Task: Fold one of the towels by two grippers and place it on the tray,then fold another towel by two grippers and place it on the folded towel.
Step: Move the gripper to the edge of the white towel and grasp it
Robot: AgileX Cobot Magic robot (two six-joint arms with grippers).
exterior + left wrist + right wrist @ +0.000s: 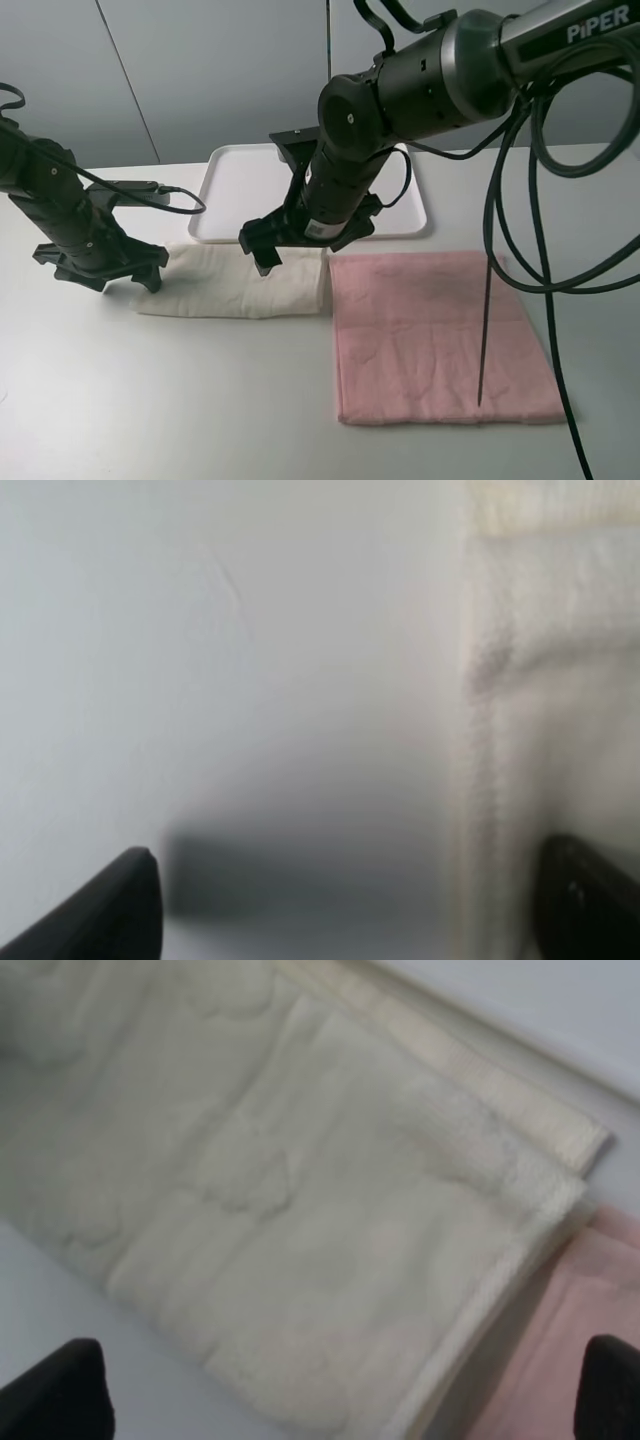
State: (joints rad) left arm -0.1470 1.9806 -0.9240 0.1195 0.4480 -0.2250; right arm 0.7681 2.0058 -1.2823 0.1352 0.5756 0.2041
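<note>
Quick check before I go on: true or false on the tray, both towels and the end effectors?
1. The tray holds no towel. True.
2. The pink towel is folded. False: it lies spread flat on the table.
3. The left end effector and right end effector are open. True.
4. The right end effector is over the pink towel. False: it is over the white towel.

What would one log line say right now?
white towel: folded | pink towel: flat | tray: no towel | left tool: open, at white towel's end | right tool: open, above other end
</note>
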